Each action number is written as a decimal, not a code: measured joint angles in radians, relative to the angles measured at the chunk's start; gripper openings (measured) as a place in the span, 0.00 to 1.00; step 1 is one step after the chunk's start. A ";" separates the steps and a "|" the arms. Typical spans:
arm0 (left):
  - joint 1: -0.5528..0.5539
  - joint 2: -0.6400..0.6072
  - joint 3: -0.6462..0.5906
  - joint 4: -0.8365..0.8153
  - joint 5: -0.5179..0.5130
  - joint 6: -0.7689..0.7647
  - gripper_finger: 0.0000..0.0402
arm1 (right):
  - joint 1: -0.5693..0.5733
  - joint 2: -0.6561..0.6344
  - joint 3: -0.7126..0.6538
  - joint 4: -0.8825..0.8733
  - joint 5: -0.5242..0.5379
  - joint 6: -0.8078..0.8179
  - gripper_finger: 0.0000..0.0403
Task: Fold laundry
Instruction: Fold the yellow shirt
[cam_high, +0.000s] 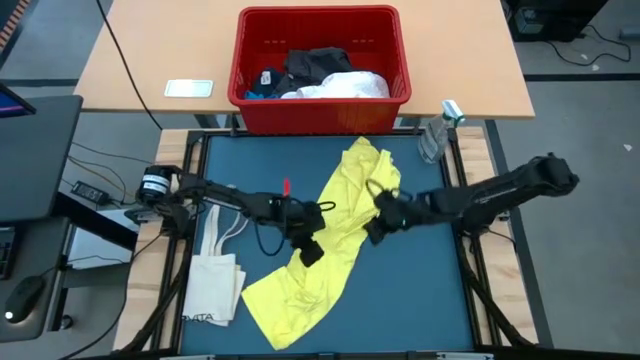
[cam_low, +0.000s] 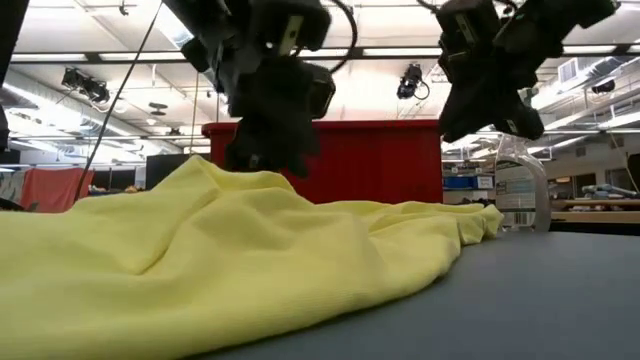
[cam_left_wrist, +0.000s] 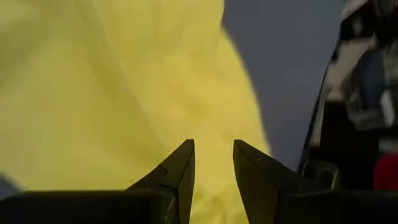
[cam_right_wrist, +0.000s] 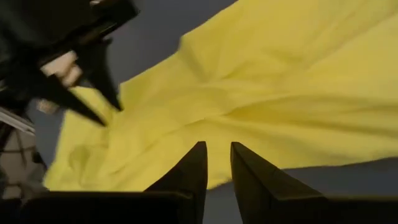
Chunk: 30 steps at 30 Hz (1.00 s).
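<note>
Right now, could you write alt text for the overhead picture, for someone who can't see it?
A bright yellow garment lies crumpled diagonally across a dark blue table, with two dark robot arms reaching in over it, the left gripper and the right gripper. A red bin of more clothes sits behind, and a cream tote bag lies at the left edge.

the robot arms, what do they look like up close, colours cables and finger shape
Both arms are dark, nearly black, with jointed tubular links. The left arm has a silver-ringed motor near its base and loose black cables looping along it. The left gripper and right gripper each end in two dark, wedge-shaped fingers tapering to points.
</note>
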 joint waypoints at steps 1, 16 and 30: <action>0.010 -0.003 0.000 -0.053 0.013 0.035 0.28 | 0.030 0.032 -0.002 0.039 0.031 0.024 0.20; 0.085 -0.056 0.000 -0.337 0.084 0.401 0.28 | 0.084 0.601 0.252 0.409 -0.025 0.141 0.12; 0.112 -0.058 0.000 -0.461 0.089 0.469 0.28 | 0.103 0.637 0.364 -0.015 -0.301 -0.018 0.02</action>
